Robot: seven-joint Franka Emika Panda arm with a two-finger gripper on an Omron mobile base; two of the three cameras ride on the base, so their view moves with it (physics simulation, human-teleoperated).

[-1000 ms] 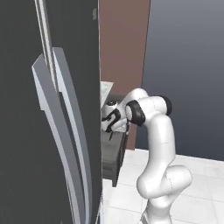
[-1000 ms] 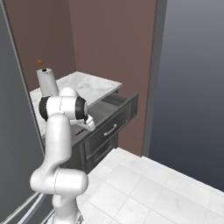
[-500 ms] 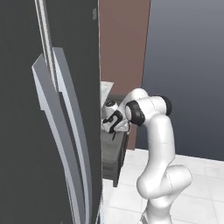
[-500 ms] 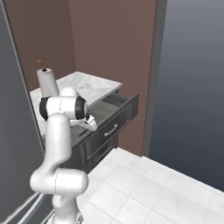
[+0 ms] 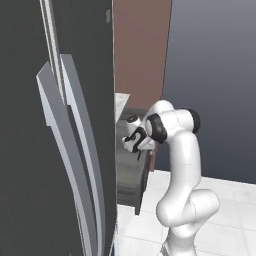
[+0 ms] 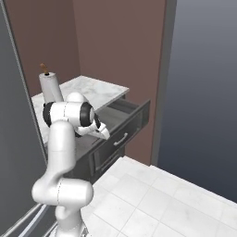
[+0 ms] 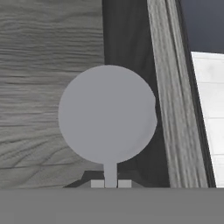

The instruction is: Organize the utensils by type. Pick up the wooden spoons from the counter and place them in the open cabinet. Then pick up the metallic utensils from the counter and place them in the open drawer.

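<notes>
Gripper [image 7: 110,183]: fingers clamped on a round-headed metallic utensil [image 7: 107,116].
Position: over the open drawer [image 6: 125,115], beside the worktop [image 6: 95,88].

i have the gripper [image 5: 138,148] over the open drawer [image 6: 121,121]. tall dark door [image 5: 60,125] crowds my left, paper towel roll [image 6: 51,87] stands behind on the counter [image 6: 97,89]. white floor [image 6: 176,199] side lies open.
</notes>
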